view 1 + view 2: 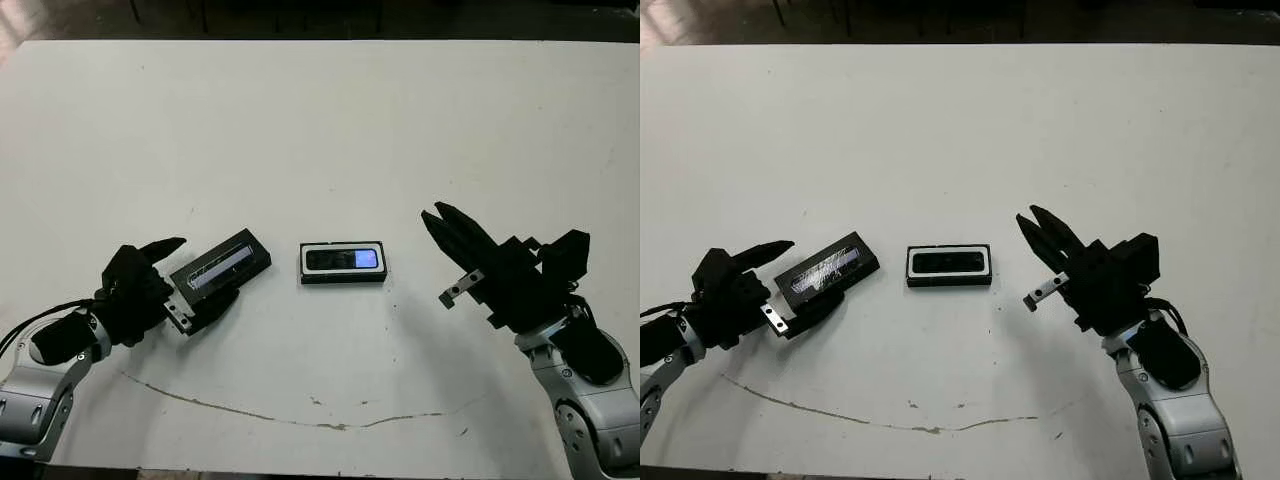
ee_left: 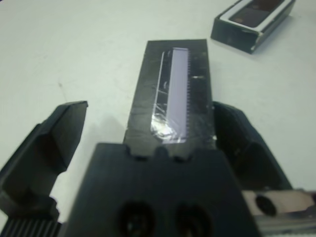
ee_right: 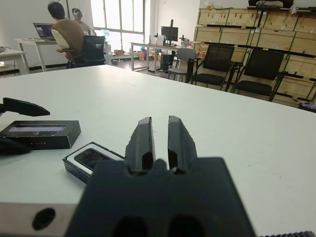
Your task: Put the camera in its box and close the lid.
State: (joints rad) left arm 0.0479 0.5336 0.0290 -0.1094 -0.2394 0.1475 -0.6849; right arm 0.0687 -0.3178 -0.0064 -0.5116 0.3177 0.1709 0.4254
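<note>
While the camera [image 1: 342, 259] lies boxed, left jaws straddle the lid [image 1: 221, 265]; right jaws nearly closed.

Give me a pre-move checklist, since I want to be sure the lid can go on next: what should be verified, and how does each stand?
1. Slim black bar-shaped camera lying inside the small black white-lined box: ok.
2. Box uncovered, top free for the lid: ok.
3. Flat black lid with glossy window strip between the left gripper fingers: ok; grip: not yet closed, the fingers are wide open.
4. Lid lined up with the box: not ok, it sits angled and off to the box's left.
5. Right gripper clear of the box: ok, apart on its right, fingers together.
6. White table free between lid and box: ok.
</note>
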